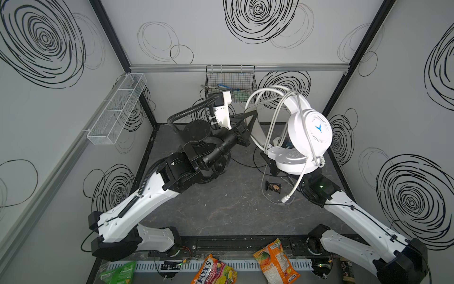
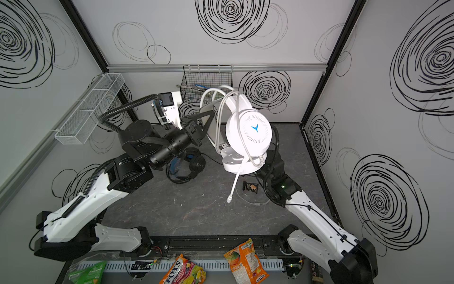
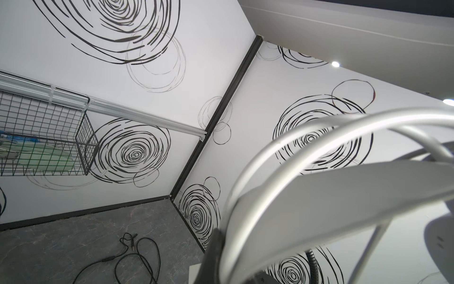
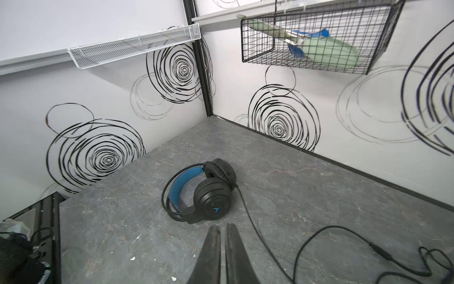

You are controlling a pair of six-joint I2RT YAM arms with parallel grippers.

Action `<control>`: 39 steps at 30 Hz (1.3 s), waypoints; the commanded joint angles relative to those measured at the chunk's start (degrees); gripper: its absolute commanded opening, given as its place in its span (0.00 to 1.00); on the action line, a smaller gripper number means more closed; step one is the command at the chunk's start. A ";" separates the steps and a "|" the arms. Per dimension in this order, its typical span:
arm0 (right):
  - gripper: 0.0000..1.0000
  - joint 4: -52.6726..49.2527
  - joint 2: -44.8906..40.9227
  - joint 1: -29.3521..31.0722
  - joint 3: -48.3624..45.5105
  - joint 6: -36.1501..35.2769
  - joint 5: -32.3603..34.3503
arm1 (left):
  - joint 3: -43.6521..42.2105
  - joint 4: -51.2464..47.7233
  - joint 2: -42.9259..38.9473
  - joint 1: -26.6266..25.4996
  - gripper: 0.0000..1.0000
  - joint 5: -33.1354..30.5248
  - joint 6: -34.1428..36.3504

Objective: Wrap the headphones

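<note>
Two headsets to report: found the white headphones (image 1: 309,132) (image 2: 248,130) raised off the table (image 1: 216,211) right of centre, pinched at the headband by the left gripper (image 1: 254,113), jaws clamped tight, white cable (image 1: 297,181) looped over the band and hanging toward the near side. Found the black headphones (image 4: 208,194) (image 2: 194,164) lying flat on the table left of the white pair, under the left arm, apart from both tools. Saw the right gripper (image 4: 223,228) clearly only from its wrist view, jaws drawn to a narrow slit on nothing.
</note>
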 commanded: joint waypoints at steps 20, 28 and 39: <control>0.03 9.77 6.96 9.65 -5.42 7.11 -6.74 | 5.38 12.14 3.08 1.35 0.00 -14.44 -9.57; 0.00 3.99 5.51 15.76 -5.24 4.00 -3.52 | 5.10 6.76 3.48 6.15 0.00 -22.96 -11.42; 0.00 -3.09 1.56 25.46 -4.62 0.47 2.92 | 0.44 3.87 6.16 16.27 0.00 -27.95 -4.92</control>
